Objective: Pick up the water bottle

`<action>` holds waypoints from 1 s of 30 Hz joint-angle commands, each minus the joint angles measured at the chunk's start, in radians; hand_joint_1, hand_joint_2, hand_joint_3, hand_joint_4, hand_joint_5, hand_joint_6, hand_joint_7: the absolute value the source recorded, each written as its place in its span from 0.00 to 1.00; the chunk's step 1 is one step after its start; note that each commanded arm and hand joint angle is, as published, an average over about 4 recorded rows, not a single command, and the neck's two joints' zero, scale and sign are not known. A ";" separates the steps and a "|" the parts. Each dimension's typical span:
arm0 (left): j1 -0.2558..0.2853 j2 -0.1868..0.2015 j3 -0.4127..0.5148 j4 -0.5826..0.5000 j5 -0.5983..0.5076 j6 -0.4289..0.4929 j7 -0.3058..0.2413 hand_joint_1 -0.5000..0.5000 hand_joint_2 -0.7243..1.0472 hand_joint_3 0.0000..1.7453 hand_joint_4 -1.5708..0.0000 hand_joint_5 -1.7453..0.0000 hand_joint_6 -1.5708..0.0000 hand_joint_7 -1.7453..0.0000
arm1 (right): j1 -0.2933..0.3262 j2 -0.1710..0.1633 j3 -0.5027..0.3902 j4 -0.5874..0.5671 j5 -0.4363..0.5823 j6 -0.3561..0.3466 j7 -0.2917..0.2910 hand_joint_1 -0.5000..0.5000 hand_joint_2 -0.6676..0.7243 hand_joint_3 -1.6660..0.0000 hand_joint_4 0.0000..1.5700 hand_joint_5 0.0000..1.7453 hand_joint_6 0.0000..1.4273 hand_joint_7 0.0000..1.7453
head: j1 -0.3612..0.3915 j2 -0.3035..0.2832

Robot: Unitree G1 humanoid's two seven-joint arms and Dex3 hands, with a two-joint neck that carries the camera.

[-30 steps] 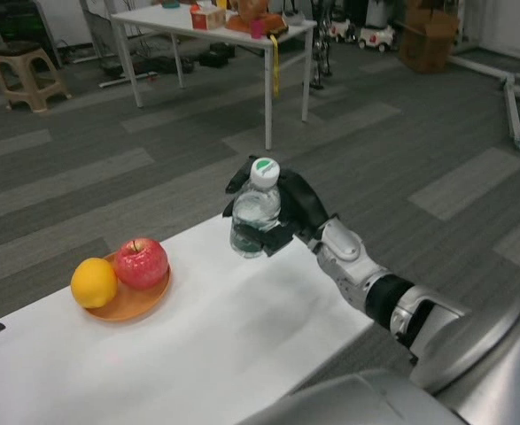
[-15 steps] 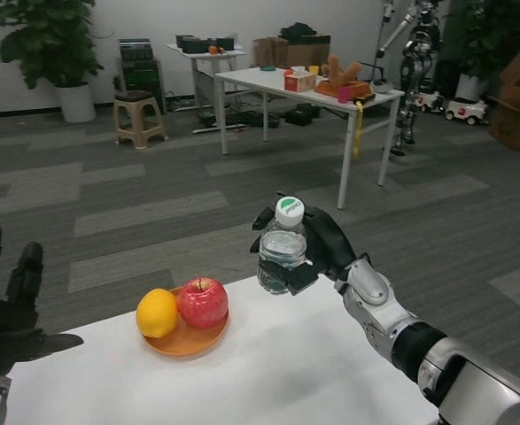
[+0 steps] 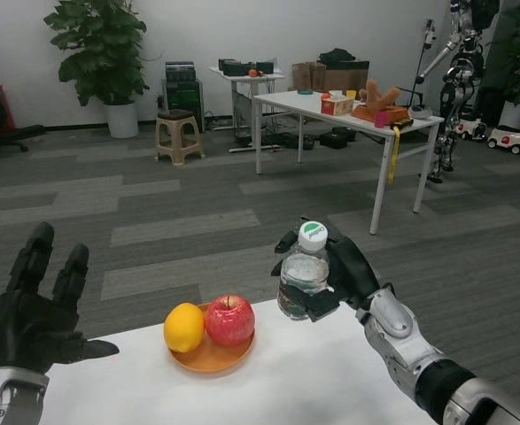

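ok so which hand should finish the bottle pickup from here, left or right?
Right. The right hand already grips the water bottle, upright at the table's far edge, and already holds it up off the table. The left hand is raised with fingers spread, holding nothing, left of the fruit plate.

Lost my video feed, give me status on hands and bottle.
Right hand grips water bottle, upright at table edge. Left hand open, fingers spread. Nothing blocking.
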 commanded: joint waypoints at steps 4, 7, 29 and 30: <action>0.017 -0.012 0.013 -0.020 0.023 0.005 0.007 0.00 0.35 0.01 1.00 0.94 1.00 1.00 | -0.056 0.010 -0.008 -0.016 0.001 -0.004 -0.016 0.50 0.09 0.05 0.90 0.61 0.58 0.72 | -0.014 -0.004; 0.023 -0.012 0.018 -0.027 0.025 0.005 0.010 0.00 0.35 0.01 1.00 0.94 1.00 1.00 | -0.057 0.010 -0.016 -0.020 0.001 -0.004 -0.016 0.50 0.09 0.05 0.90 0.61 0.58 0.72 | -0.019 -0.011; 0.051 -0.012 0.049 -0.047 0.032 0.004 0.008 0.00 0.35 0.04 1.00 0.94 1.00 1.00 | -0.016 0.018 -0.071 -0.066 0.000 -0.005 -0.038 0.50 0.09 0.05 0.91 0.56 0.58 0.72 | -0.021 -0.025; 0.052 -0.012 0.050 -0.047 0.032 0.003 0.007 0.00 0.35 0.04 1.00 0.94 1.00 1.00 | -0.012 0.017 -0.075 -0.072 0.000 -0.005 -0.040 0.50 0.08 0.05 0.91 0.57 0.58 0.72 | -0.021 -0.025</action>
